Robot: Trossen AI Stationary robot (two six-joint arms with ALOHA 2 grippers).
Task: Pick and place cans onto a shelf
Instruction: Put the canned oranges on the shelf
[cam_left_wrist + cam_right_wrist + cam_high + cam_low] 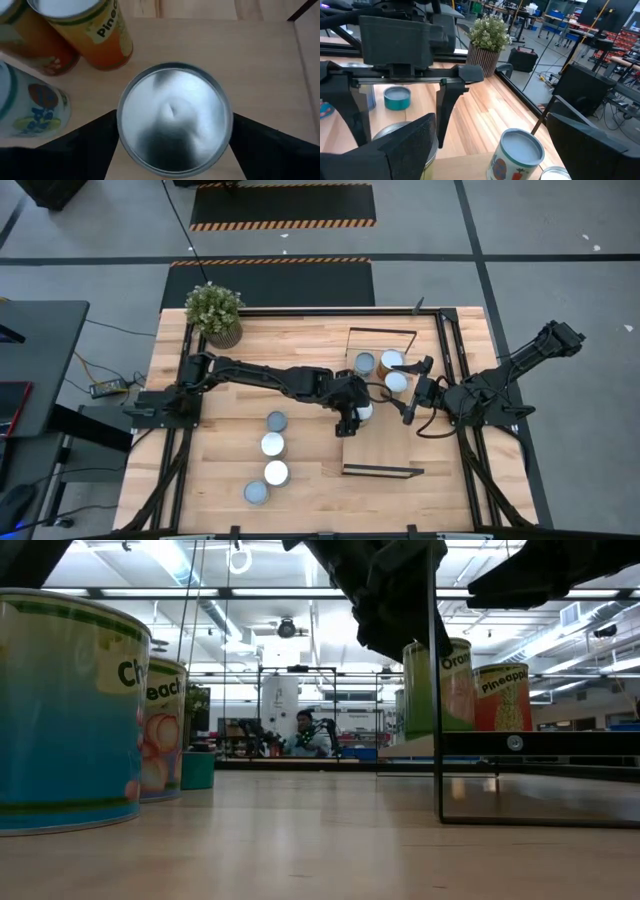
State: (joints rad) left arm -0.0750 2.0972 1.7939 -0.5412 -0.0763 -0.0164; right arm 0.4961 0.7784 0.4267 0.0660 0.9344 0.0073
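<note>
Left gripper (352, 418) over the shelf (400, 450), its fingers (80, 150) straddling an upright can (174, 117); grip or release cannot be told. Right gripper (415, 392) waits nearby, fingers spread apart.

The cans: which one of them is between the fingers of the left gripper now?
The can on the shelf under the left gripper, seen as can filling the left wrist view. The other shelf cans stand close together, and four remain on the tabletop.
</note>
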